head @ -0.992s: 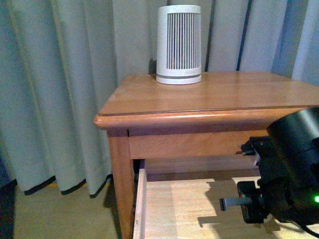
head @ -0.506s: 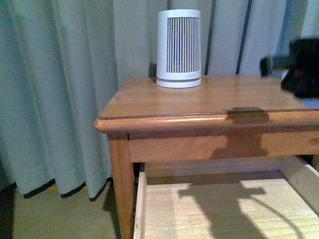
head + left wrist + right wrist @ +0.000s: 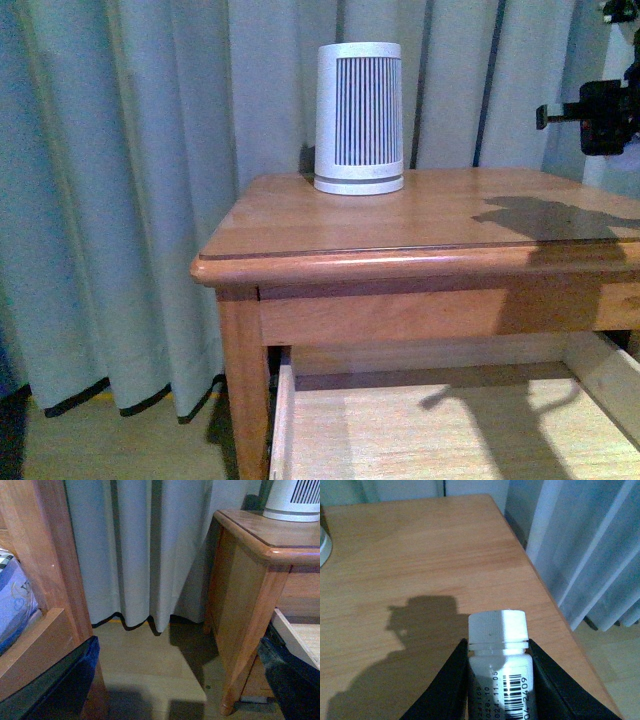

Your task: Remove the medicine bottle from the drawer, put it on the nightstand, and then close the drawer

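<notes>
My right gripper (image 3: 498, 652) is clenched on the bottle (image 3: 498, 627), holding it clear above the right side of the nightstand (image 3: 420, 555) top; my left gripper (image 3: 180, 652) hangs spread and empty. If I release from this height, or too near the right edge, I judge the bottle could topple and roll off, perhaps into the open drawer (image 3: 420, 430).

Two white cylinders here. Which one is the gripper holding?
The small barcode-labelled medicine bottle, clamped in the right gripper above the nightstand. The big slatted cylinder stands free at the back of the top.
</notes>
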Controlling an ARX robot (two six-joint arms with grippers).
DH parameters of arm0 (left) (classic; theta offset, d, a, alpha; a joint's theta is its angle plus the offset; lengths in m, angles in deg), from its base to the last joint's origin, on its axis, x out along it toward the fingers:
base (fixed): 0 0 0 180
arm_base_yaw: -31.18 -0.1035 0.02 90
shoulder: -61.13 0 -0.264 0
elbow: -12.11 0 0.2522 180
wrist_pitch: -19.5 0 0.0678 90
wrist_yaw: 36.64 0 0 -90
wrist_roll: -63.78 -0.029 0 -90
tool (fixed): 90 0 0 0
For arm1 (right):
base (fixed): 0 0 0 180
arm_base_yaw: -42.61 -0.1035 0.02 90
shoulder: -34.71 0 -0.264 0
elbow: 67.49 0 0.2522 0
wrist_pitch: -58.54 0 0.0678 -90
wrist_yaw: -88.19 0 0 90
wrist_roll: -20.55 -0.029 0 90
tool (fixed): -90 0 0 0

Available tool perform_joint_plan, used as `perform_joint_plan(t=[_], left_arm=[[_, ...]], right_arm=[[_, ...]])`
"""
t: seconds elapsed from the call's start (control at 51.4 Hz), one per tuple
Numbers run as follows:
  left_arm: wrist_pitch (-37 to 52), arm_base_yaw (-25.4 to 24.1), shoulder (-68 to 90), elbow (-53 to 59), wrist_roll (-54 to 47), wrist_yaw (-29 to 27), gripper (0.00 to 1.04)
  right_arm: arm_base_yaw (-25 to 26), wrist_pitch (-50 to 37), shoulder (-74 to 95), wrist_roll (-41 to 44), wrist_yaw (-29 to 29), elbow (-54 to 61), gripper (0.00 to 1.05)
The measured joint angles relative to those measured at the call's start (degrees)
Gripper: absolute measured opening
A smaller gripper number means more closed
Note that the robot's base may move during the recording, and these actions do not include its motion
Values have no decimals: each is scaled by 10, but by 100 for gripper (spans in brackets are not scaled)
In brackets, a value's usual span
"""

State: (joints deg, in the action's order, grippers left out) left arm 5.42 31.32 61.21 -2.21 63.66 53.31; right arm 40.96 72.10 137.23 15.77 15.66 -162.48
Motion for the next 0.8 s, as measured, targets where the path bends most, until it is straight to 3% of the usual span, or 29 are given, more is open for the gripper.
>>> perform_joint_plan(t=[0.233, 0.642, 0.681, 0.797], left_arm=[[0, 0, 0, 0, 0, 0, 98], [0, 0, 0, 0, 0, 0, 98], [0, 0, 0, 0, 0, 0, 98], [0, 0, 0, 0, 0, 0, 98]], right_arm=[[4, 2, 64, -24, -6, -19, 30], [5, -35, 9, -20, -35, 9, 95], [6, -35, -14, -17, -32, 21, 99], [17, -16, -122, -12, -18, 86, 98]])
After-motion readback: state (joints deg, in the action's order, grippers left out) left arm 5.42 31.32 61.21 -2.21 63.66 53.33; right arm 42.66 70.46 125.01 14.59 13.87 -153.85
